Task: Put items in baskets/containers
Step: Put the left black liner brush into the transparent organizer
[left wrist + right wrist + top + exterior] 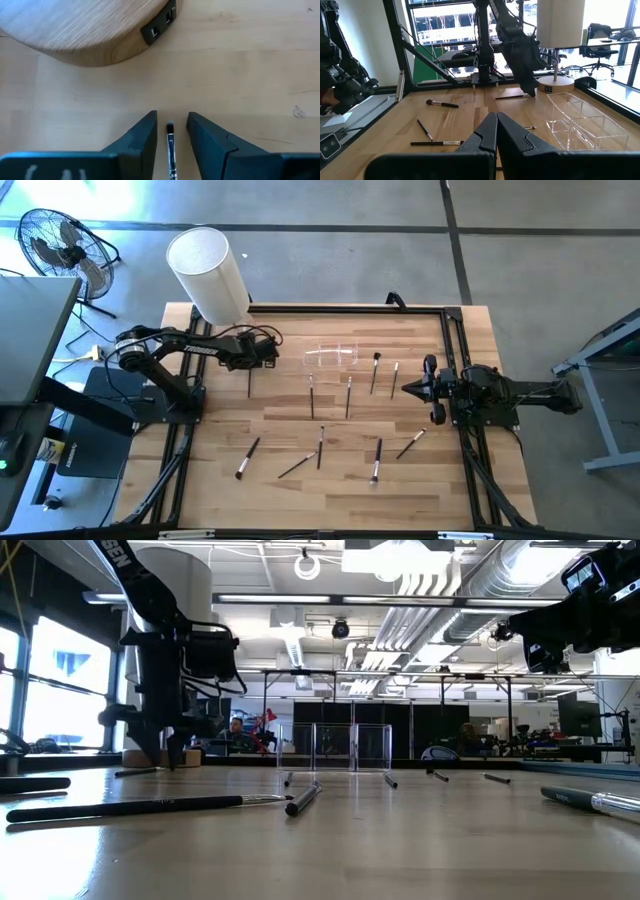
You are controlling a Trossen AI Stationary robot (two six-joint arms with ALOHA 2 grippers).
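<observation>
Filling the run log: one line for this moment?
left gripper: open, straddling brush on table | right gripper: shut, idle | clear holder: empty

From my right wrist camera, the right gripper (496,131) had its fingers pressed together. The clear holder (585,121) stood beside them, brushes (442,104) lay scattered, and the left gripper (529,90) reached down beyond, near the white cylinder (560,22).
</observation>
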